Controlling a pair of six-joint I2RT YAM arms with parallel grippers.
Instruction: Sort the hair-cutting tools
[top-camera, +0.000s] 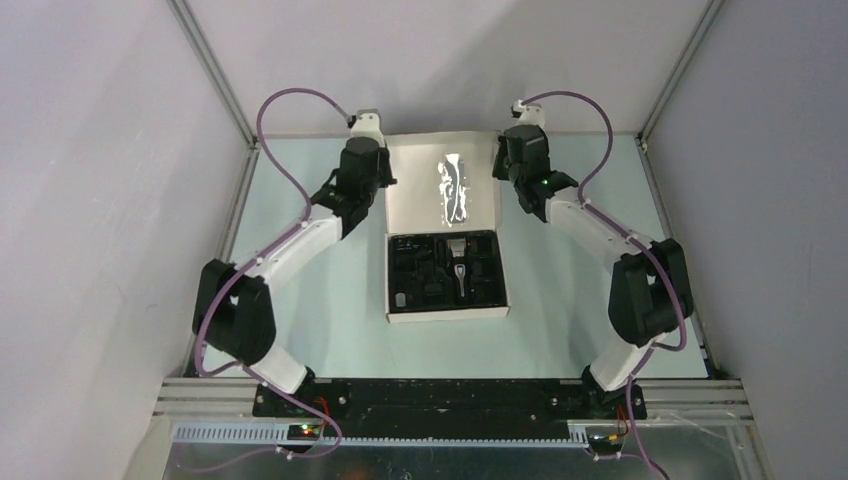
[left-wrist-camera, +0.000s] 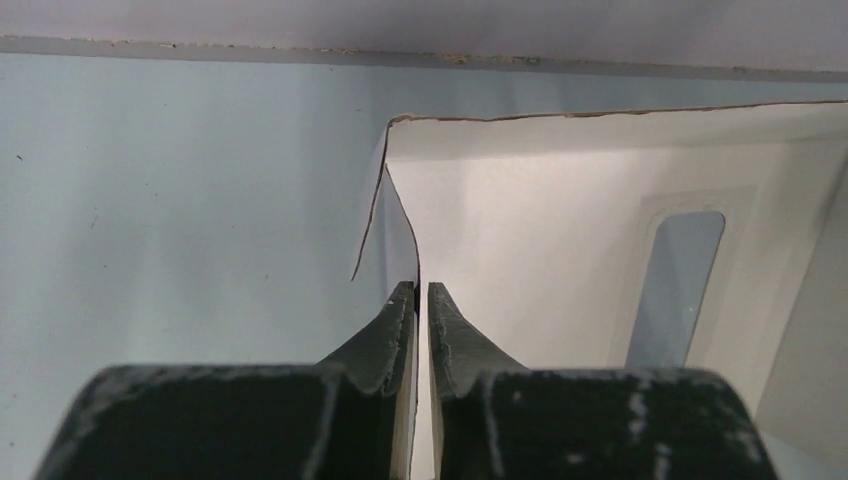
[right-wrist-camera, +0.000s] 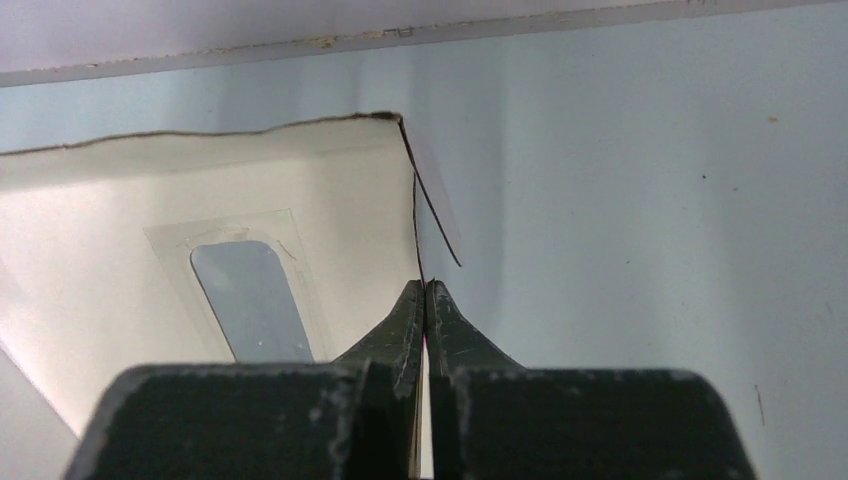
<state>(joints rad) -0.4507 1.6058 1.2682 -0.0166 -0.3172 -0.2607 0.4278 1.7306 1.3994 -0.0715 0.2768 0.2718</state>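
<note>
Table: pale green top, grey walls left, right and far.
Box: white box mid-table; box lid folded open to the far side, its clear window glaring.
Tools: hair clipper lies in the middle slot of the black tray. Small black accessories sit in slots either side, too dark to tell apart. All of it is in the tray, nothing sorted out yet.
Left gripper: fingers nearly together, pinching the lid's left side edge, with a thin sliver of gap showing.
Right gripper: clamped tight on the lid's right side edge.
Step (my read): both arms pin the lid back; no tool pick started.
Risk 1: the left pinch looks light, so the card could slip out and the lid spring back over the tray.
Risk 2: uneven pull left vs right would twist or tear the thin card.
Risk 3: pulling far drags the whole box, since nothing holds its base.
Risk 4: lifting the lid tilts the tray and the tools shift in their slots.
</note>
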